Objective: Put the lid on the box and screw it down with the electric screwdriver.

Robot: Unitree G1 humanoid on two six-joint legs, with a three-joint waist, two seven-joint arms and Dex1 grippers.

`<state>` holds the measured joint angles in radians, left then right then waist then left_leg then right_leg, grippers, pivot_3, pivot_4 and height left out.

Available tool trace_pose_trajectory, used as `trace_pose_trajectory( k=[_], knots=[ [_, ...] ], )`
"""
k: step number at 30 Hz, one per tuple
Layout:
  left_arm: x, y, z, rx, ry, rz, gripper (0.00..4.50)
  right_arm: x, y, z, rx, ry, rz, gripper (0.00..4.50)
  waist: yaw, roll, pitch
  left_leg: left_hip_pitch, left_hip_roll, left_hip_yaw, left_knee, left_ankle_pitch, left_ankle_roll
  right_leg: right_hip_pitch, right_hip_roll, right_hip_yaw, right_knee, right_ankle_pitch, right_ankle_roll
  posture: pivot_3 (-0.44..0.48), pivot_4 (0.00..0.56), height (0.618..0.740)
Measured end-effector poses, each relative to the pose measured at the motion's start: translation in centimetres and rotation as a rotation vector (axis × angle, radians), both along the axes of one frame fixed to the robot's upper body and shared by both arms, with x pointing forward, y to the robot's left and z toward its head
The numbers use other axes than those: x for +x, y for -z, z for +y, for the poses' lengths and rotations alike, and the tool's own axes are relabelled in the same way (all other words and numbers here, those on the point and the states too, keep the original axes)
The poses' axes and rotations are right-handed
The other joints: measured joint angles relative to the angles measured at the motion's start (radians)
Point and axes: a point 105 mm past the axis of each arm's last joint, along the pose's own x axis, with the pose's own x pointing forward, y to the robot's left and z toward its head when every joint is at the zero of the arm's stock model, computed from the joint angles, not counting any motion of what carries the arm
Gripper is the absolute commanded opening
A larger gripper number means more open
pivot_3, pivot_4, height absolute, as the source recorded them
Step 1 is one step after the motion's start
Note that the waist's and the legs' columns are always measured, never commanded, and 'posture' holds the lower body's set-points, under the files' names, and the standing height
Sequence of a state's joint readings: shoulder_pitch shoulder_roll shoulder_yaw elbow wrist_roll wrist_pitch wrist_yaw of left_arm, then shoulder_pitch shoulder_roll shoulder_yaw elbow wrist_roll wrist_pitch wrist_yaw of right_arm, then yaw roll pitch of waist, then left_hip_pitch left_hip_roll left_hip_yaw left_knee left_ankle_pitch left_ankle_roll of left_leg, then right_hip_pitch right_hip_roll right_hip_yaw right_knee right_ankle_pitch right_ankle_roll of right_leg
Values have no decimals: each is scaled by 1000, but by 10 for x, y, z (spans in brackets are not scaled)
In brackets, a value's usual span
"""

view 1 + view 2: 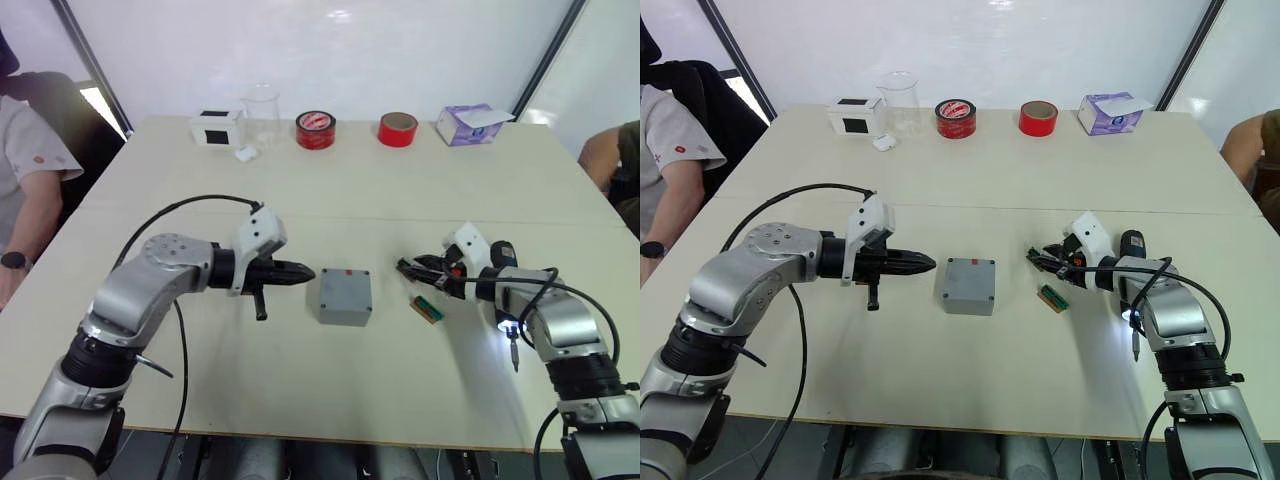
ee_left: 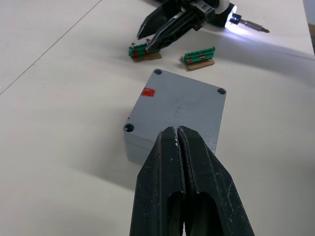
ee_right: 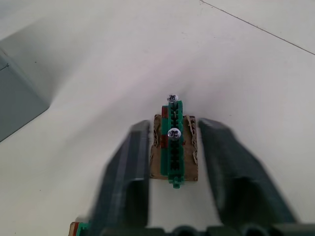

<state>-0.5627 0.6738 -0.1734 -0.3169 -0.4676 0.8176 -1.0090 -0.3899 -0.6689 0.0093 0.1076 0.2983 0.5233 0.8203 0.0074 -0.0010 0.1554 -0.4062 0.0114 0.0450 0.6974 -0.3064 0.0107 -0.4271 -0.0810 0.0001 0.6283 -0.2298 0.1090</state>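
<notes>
as the flat grey metal lid (image 2: pixel 183 105) already sits on the deep grey cast-metal box (image 1: pixel 340 297) just ahead of the clenched, empty left gripper (image 1: pixel 302 273), the released right gripper (image 3: pixel 172 147) straddles a green screw-holding plastic strip (image 3: pixel 172 147); risk: nudging it, spilling screws.

2 red tape rolls (image 1: pixel 316 130), glass beaker (image 1: pixel 261 112), tissue box (image 1: pixel 470 124), table (image 1: pixel 330 390)

Matt grey metal lid (image 2: pixel 179 105) on box (image 2: pixel 167 147); smooth matt table (image 1: pixel 330 190).
</notes>
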Motion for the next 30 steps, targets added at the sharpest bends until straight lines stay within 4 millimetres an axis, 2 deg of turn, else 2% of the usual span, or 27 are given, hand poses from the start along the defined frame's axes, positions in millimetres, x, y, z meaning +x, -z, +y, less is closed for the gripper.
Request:
trace_pose_trajectory(
  k=[10,16,22,25,30],
  knots=[
    [0,1,0,0,-7,1,0,0,-1,-1,1,2,-5,22,0,0,0,0,0,0,0,0,0,0,0,0,0,0,0,0,150,740],
    [1,1,1,0,-7,2,0,0,-21,-5,48,20,-59,22,0,0,0,0,0,0,0,0,0,0,0,0,0,0,0,0,150,740],
    [2,2,2,-2,-13,9,0,-5,-32,-3,61,12,-74,22,1,0,0,0,0,0,0,0,0,0,0,0,0,0,0,0,150,740],
    [3,3,3,-1,-16,16,0,-10,-37,5,75,-18,-70,22,1,0,0,0,0,0,0,0,0,0,0,0,0,0,0,0,150,740],
    [1,6,9,24,-14,30,0,-30,-58,39,117,-167,-85,22,-2,0,0,0,1,-1,0,0,0,0,0,0,0,0,0,0,150,740]
  ],
)
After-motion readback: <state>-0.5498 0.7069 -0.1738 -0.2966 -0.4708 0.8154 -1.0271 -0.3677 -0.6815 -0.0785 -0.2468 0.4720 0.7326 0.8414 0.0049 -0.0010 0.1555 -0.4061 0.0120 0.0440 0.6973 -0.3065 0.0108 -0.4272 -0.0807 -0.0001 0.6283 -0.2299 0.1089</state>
